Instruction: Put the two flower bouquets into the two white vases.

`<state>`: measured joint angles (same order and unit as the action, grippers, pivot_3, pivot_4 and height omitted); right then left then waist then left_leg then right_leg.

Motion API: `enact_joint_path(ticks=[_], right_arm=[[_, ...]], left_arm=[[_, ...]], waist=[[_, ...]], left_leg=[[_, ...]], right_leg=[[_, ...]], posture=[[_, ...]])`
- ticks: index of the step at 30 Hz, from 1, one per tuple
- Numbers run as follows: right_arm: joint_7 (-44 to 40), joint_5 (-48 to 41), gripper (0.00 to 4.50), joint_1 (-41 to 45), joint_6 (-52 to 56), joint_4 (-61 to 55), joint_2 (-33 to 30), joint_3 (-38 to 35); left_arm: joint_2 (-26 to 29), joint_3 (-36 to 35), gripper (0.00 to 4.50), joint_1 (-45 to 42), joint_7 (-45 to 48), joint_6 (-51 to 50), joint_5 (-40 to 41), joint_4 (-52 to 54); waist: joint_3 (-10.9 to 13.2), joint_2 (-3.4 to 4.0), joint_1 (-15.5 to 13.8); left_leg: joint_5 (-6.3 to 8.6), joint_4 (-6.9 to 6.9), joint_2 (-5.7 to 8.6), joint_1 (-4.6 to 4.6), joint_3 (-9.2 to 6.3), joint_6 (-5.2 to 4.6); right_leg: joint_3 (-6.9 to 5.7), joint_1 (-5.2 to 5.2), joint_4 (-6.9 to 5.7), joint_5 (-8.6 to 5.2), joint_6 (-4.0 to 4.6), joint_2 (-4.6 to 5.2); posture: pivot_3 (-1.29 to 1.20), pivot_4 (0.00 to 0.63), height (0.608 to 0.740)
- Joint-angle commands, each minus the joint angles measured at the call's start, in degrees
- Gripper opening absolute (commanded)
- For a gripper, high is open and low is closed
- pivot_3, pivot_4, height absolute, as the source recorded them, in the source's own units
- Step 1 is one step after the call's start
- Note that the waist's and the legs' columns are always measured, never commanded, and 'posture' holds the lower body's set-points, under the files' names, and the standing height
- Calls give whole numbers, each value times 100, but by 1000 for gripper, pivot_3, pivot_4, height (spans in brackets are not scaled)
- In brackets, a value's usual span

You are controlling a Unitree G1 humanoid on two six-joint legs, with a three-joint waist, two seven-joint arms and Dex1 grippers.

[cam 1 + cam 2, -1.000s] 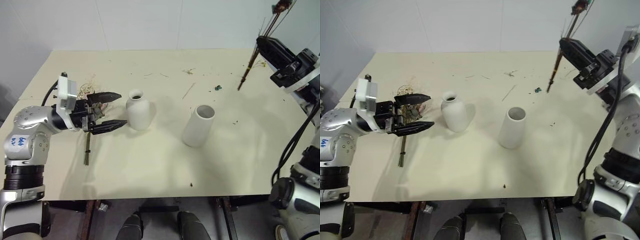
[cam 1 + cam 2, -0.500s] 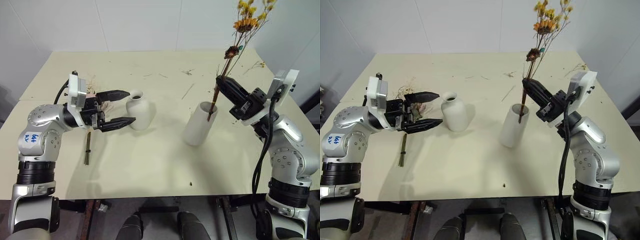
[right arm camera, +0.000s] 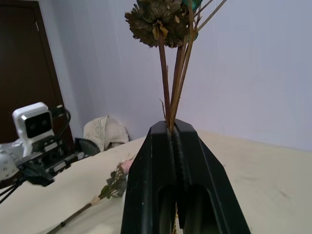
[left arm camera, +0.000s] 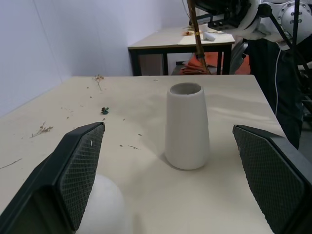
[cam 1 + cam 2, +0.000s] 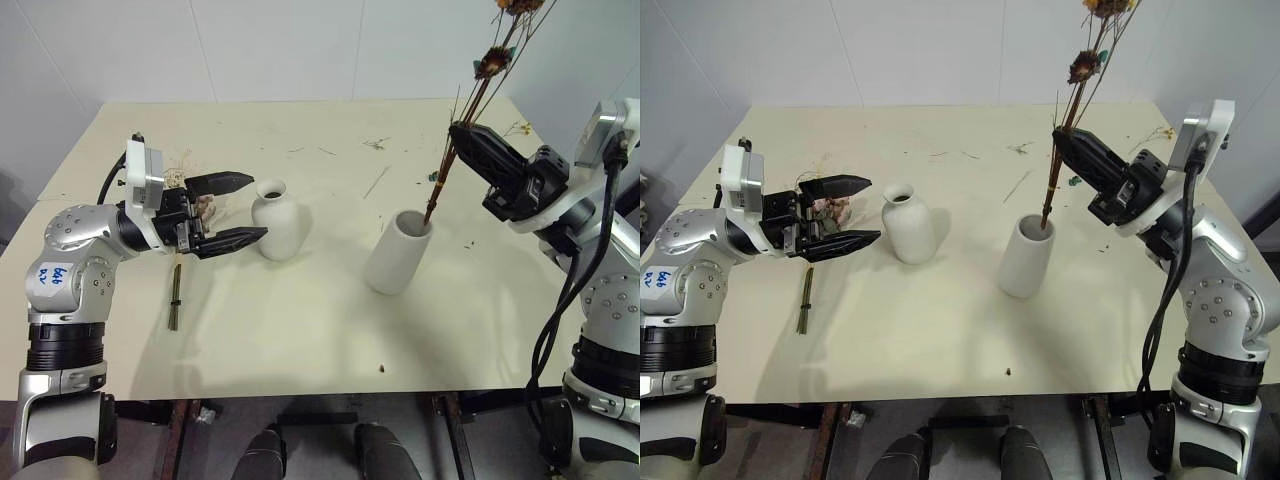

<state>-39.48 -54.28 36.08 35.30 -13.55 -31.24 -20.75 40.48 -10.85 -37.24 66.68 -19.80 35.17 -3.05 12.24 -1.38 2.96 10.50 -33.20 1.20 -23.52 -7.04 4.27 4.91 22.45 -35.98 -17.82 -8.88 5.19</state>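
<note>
The sparse bouquet (image 5: 468, 110) is clamped by the right end effector (image 5: 462, 133), its stem ends at the cylinder vase (image 5: 397, 251) mouth, mid-worktop (image 5: 300, 330). The left end effector (image 5: 238, 207) is held apart beside the bottle vase (image 5: 275, 220); the rose bouquet (image 5: 820, 240) lies near the left edge.

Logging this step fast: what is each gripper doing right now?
Left gripper: open, holding nothing, beside the round vase.
Right gripper: shut on the yellow flower bouquet, stem ends at the tall vase.
</note>
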Motion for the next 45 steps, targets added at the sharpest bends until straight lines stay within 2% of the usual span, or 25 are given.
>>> enact_joint_path(ticks=[1, 8, 17, 20, 23, 34, 35, 38, 45], right_arm=[[-199, 290, 24, 192, -407, 235, -19, 93], [-485, 643, 24, 272, -868, 782, 149, 302], [-562, 907, 24, -265, -1076, 844, 478, 541], [-482, 1269, 24, -481, -1399, 863, 557, 669], [-456, 1224, 657, -504, -1450, 913, 467, 497], [-538, 1061, 4321, -723, -1259, 677, 245, 329], [-527, 1046, 4470, -732, -1240, 660, 247, 321], [-517, 981, 4470, -762, -1177, 594, 209, 281], [-902, 681, 4470, -812, -715, 543, -567, 35]], left_arm=[[2, -138, 4500, 3, -46, 94, 53, 154], [2, -164, 4500, -44, -117, 126, 53, 174], [31, -241, 4500, -16, -198, 172, 64, 208], [32, -264, 4500, -2, -227, 194, 63, 211], [64, -296, 4500, -1, -236, 221, 55, 198], [134, -380, 4500, 67, -237, 163, 47, 210], [141, -387, 4500, 70, -236, 152, 58, 214], [200, -395, 4500, 99, -212, 107, 62, 215], [587, -497, 4500, 214, -252, -58, 14, 153]], waist=[[0, 0, 0], [0, 0, 3], [0, 0, 2], [-2, -3, 3], [-3, -6, 2], [-2, -4, 4], [-2, -5, 6], [-2, -5, 6], [-1, -5, -18]], left_leg=[[0, 1, 0, -1, 0, 0], [0, 5, 0, -2, 1, 0], [0, 7, -1, -1, 0, 0], [1, 6, -1, 2, 0, 1], [0, 1, -1, 7, 0, 1], [1, 12, -2, 4, 0, 1], [1, 12, -2, 4, 1, 1], [1, 11, -2, 5, 1, 1], [4, 12, -1, 0, 1, -1]], right_leg=[[0, 1, 1, 0, 0, 0], [0, 3, 3, 0, 0, 0], [0, 3, 3, 0, 0, -2], [0, -1, 2, -1, 0, -2], [0, -7, 2, 1, 0, -2], [2, 2, 4, -1, 4, -3], [2, 1, 4, -1, 4, -3], [2, 1, 3, -1, 4, -3], [1, 1, 12, -2, 5, -1]], posture=[[0, 150, 740], [0, 150, 740], [0, 150, 740], [0, 150, 740], [0, 150, 740], [0, 150, 740], [0, 150, 740], [0, 150, 740], [0, 150, 740]])
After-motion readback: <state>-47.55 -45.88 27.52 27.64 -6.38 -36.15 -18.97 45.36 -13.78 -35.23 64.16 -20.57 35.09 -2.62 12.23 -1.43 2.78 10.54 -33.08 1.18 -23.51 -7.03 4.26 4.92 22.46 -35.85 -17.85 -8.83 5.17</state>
